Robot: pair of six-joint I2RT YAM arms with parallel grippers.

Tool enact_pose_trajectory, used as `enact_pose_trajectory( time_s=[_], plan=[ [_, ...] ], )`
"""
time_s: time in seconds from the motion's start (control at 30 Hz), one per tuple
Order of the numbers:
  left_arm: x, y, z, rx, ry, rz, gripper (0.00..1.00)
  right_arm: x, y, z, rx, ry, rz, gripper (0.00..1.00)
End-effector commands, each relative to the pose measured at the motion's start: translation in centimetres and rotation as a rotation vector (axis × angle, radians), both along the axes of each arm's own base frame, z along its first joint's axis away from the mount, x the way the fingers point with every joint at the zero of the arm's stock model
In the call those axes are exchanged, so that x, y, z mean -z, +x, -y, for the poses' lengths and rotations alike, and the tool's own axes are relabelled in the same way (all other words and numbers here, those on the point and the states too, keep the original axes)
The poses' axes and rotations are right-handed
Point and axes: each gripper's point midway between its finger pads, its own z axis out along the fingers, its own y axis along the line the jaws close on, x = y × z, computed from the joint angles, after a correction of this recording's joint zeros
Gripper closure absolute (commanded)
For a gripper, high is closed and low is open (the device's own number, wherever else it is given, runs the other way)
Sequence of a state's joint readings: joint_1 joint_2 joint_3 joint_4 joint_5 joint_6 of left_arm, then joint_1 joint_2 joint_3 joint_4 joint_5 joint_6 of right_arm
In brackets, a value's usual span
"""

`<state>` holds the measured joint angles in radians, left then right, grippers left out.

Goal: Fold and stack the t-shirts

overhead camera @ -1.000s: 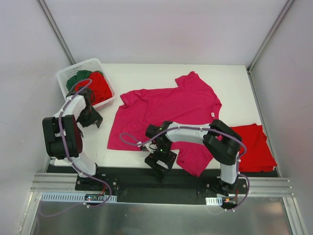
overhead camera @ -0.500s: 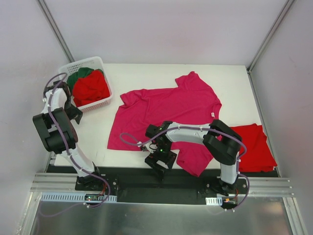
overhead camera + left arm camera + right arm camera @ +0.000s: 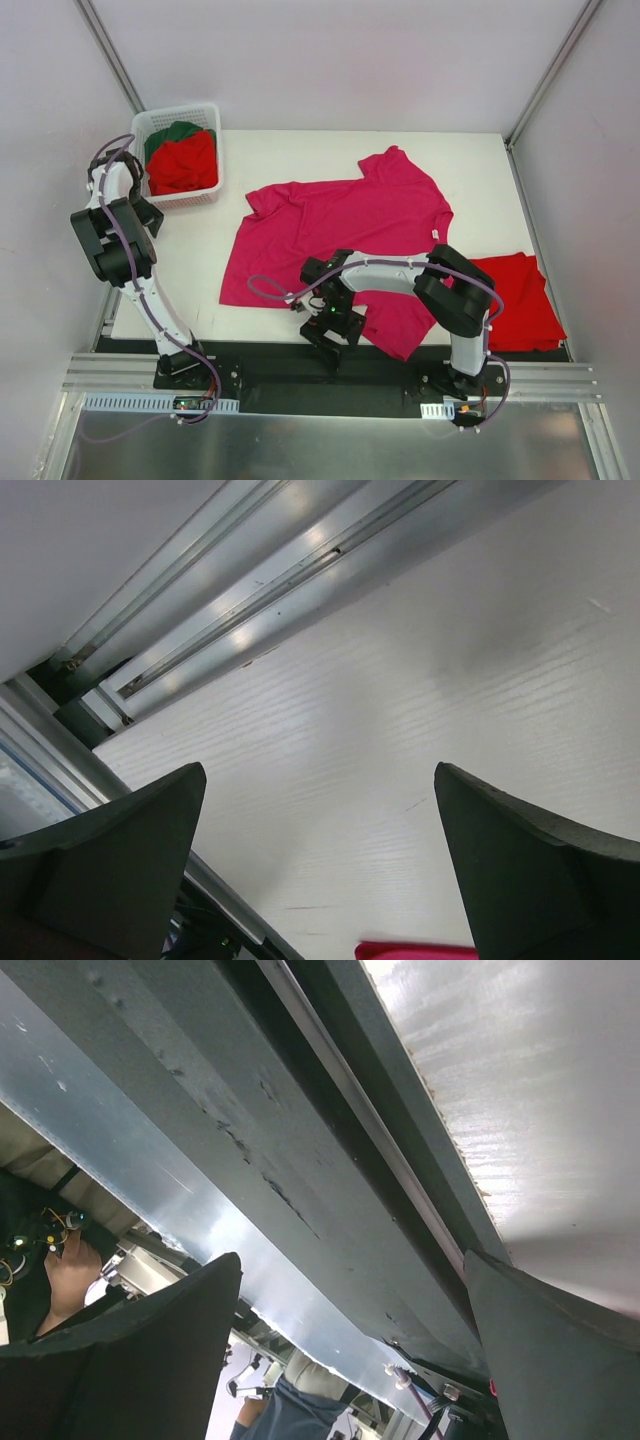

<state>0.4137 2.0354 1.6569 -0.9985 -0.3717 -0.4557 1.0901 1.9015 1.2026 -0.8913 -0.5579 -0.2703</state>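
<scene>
A magenta-pink t-shirt [image 3: 350, 225] lies spread flat in the middle of the table. A red t-shirt [image 3: 520, 300] lies folded at the right edge. Another red t-shirt [image 3: 185, 165] and a dark green one [image 3: 178, 131] are bunched in the white basket [image 3: 170, 118] at the back left. My left gripper [image 3: 150, 216] hangs open just in front of the basket, over bare table [image 3: 400, 710], with a sliver of the magenta-pink t-shirt [image 3: 415, 950] showing below. My right gripper [image 3: 332, 326] is open at the near hem of the magenta shirt, holding nothing.
The right wrist view looks past the table's near edge [image 3: 560, 1130] onto the metal rail [image 3: 250, 1160]. Grey walls close in the table on three sides. The left arm [image 3: 112, 235] stands along the table's left edge.
The basket has slid back toward the far wall. The left arm swung left and now sits in front of it. The right gripper stayed in place.
</scene>
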Motion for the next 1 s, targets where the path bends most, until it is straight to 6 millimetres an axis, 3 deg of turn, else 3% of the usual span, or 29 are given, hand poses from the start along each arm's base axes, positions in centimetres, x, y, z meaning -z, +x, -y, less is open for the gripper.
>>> enact_pose_trajectory(
  time_s=[0.0, 0.23, 0.33, 0.4, 0.57, 0.83, 0.97],
  plan=[
    [-0.5, 0.9, -1.3, -0.002, 0.044, -0.024, 0.01, -0.6, -0.5, 0.9, -0.008, -0.014, -0.001, 0.04],
    [-1.8, 0.6, -3.5, -0.079, 0.125, -0.022, 0.01, -0.8, -0.5, 1.0, 0.0, -0.018, 0.001, 0.04],
    [-2.5, 0.5, -3.2, -0.095, 0.106, 0.008, 0.01, -0.7, -0.4, 1.0, 0.002, -0.022, 0.008, 0.04],
    [-3.3, 0.7, -2.0, -0.08, 0.056, 0.054, 0.01, -0.8, -0.3, 0.9, 0.003, -0.019, 0.015, 0.04],
    [-3.0, 0.8, 5.4, -0.029, -0.139, 0.171, 0.01, -0.4, -0.1, 0.4, 0.01, -0.023, 0.015, 0.04],
    [-4.5, 7.2, 17.1, 0.381, -0.259, 0.252, 0.01, -1.2, 0.8, -0.2, 0.022, -0.01, 0.064, 0.04],
    [-4.1, 9.8, 19.0, 0.477, -0.333, 0.3, 0.01, -1.9, 1.6, -0.4, 0.03, -0.01, 0.104, 0.04]
  ],
)
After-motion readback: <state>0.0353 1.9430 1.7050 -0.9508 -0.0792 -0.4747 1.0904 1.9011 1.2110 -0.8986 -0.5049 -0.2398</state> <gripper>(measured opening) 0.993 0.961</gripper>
